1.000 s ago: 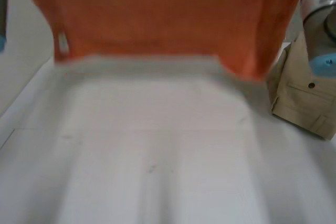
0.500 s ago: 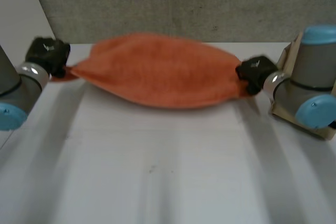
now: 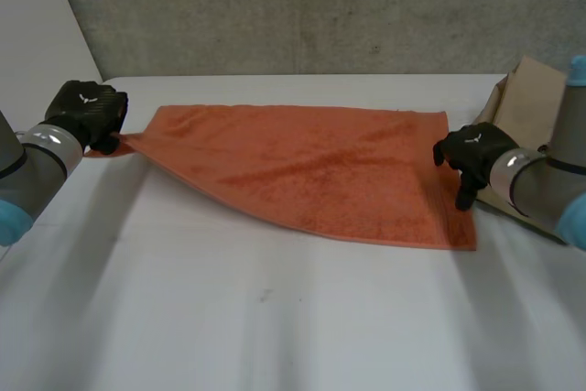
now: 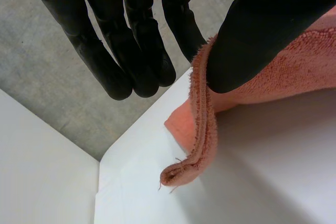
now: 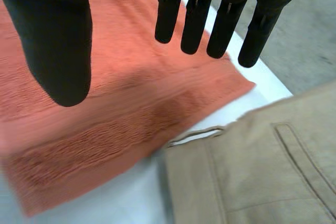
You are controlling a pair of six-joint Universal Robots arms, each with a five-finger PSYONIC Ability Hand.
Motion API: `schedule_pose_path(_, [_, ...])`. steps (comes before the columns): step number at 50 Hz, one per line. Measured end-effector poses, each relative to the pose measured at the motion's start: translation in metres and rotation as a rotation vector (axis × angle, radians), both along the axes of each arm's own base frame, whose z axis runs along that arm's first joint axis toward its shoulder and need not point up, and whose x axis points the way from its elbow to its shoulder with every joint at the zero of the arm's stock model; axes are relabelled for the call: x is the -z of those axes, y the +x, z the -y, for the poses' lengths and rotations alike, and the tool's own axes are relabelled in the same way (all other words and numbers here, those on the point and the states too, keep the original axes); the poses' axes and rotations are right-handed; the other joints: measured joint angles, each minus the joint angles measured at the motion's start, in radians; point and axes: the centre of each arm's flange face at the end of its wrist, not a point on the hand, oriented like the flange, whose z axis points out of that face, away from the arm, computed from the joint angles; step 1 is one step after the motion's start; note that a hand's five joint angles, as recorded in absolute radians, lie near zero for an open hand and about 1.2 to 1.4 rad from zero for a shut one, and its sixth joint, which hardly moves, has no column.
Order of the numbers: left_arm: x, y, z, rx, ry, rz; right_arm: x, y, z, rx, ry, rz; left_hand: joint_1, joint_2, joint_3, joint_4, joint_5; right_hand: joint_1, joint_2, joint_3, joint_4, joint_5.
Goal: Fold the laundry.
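Observation:
An orange towel (image 3: 320, 171) lies spread on the white table (image 3: 275, 318), its left end drawn to a point. My left hand (image 3: 87, 112) holds that left corner just above the table. In the left wrist view the towel (image 4: 294, 72) is pinched between the thumb (image 4: 262, 35) and the straight fingers (image 4: 131, 51), and a short tip droops past the grip. My right hand (image 3: 472, 155) hovers over the towel's right edge. Its fingers (image 5: 197, 19) are straight and the thumb stands apart, with nothing between them above the towel (image 5: 105, 103).
A beige folded garment (image 3: 531, 107) lies at the table's right edge, right beside my right hand; its pocket seams (image 5: 252, 171) show under the fingertips. A grey concrete wall (image 3: 320, 6) runs behind the table's far edge.
The towel, held up high between both hands, has swung down and now lies flat on the table. My right hand has let go of its corner; the left still holds.

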Motion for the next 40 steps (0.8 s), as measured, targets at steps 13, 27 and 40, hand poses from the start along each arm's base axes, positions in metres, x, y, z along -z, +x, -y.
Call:
schedule_pose_path(13, [0.003,0.0,0.0,0.003,0.009,-0.009,0.033,-0.024,-0.033,-0.166,0.033,-0.085,0.0,0.0,0.0,0.0,0.0,0.009,-0.006,0.007,-0.002,-0.037])
schedule_pose_path(27, [0.004,-0.001,0.0,0.004,0.012,-0.01,0.066,-0.03,-0.019,-0.017,0.002,0.088,0.0,0.0,0.0,0.0,0.0,-0.022,-0.034,-0.013,-0.036,-0.074])
schedule_pose_path(40, [0.005,0.001,0.0,0.0,0.017,-0.01,0.078,-0.023,-0.007,0.019,-0.032,0.087,0.0,0.0,0.0,0.0,0.0,-0.022,-0.034,-0.013,-0.036,-0.079])
